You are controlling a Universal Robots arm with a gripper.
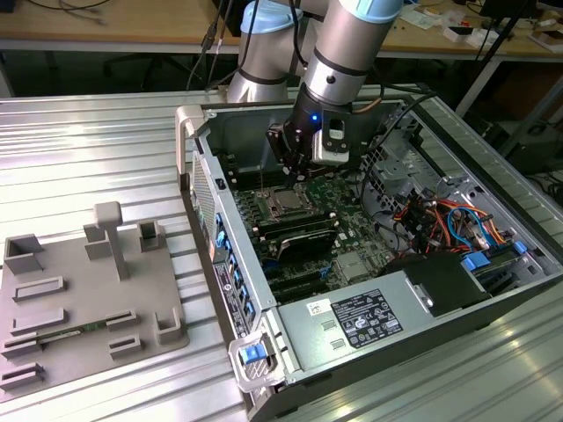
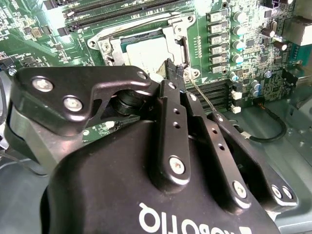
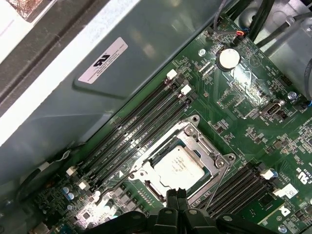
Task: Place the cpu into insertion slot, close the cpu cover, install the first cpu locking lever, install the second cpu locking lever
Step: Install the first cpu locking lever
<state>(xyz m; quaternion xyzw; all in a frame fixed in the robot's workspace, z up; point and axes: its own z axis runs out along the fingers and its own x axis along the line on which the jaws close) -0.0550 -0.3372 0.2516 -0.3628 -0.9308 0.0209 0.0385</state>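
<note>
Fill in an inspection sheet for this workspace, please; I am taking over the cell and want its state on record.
Surface: ribbed metal table carrying an open computer case and a grey fixture tray.
Job's things: cpu seated on the board; cpu cover lying flat around it; one thin lever standing raised beside the claw.
Clutter: nothing seen on the table.
Grippers: claw with fingers together, at the cover's edge.
Cables: red, orange and blue bundle inside the case, on the exterior view's right.
Surroundings: wooden benches behind the table.
</note>
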